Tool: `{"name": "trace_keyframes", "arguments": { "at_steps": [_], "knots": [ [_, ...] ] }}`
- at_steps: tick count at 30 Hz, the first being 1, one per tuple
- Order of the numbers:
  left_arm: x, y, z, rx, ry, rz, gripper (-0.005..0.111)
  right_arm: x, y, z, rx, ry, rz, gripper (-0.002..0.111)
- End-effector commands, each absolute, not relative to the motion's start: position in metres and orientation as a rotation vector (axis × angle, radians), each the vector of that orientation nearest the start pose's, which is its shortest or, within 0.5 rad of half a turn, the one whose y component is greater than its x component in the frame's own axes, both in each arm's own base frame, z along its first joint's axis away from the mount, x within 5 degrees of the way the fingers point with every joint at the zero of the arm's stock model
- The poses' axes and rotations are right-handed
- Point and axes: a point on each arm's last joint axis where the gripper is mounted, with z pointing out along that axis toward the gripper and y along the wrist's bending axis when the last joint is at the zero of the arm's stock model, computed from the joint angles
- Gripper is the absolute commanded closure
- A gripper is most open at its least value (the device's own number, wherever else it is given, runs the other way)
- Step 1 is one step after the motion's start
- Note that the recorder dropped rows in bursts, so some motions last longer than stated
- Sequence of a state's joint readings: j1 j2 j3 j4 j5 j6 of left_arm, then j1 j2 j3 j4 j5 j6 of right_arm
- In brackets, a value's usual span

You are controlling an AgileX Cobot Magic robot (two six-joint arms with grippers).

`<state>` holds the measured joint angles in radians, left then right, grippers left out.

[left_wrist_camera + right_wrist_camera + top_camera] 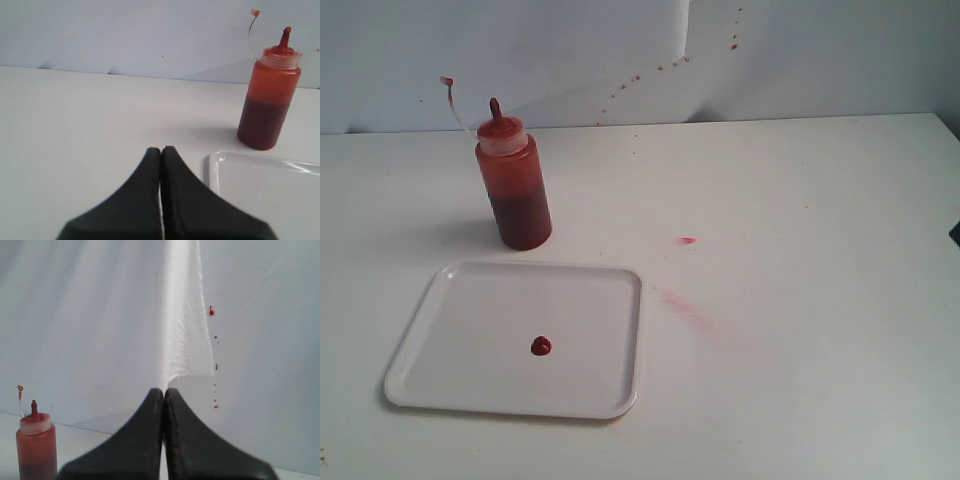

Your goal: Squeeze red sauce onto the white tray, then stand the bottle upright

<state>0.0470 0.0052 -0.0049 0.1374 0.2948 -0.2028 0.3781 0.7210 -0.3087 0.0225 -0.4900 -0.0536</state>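
surface: white table (820, 350) | rear left: bottle (515, 190), upright | just in front: white tray (460, 350), flat | right of tray: pinkish smear (685, 308), small red spot (688, 240)

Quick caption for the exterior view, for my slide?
Sauce bottle stands upright just beyond the white tray, which holds one small blob of red sauce.

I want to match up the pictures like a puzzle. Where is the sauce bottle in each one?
Exterior view: the bottle stands upright, upper left, just behind the white tray.
Left wrist view: the bottle stands past the tray's corner, beyond the shut left gripper.
Right wrist view: only the bottle's upper part shows, beside the shut right gripper.
Shared landmark: the tiny cap sticking up beside the nozzle, in all three.
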Motion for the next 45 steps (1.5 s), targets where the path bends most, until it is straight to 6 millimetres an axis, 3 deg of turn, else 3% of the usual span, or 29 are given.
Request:
{"name": "trace_keyframes", "arguments": {
  "at_steps": [1,24,28,36,45],
  "knots": [
    [0.054,0.006,0.187,-0.132,1.763,0.008,0.107,0.137,0.053,0.294,-0.284,1.373,0.271,0.108],
    [0.054,0.006,0.187,-0.13,1.763,0.01,0.107,0.137,0.053,0.294,-0.299,1.368,0.252,0.108],
    [0.054,0.006,0.187,-0.13,1.763,0.01,0.107,0.126,0.035,0.29,-0.213,1.49,0.202,0.108],
    [0.054,0.006,0.187,-0.13,1.763,0.01,0.107,0.09,-0.002,0.27,0.045,1.451,0.015,0.108],
    [0.054,0.006,0.187,-0.128,1.764,0.012,0.107,0.076,-0.006,0.23,0.054,1.511,-0.061,0.108]
  ]
}}
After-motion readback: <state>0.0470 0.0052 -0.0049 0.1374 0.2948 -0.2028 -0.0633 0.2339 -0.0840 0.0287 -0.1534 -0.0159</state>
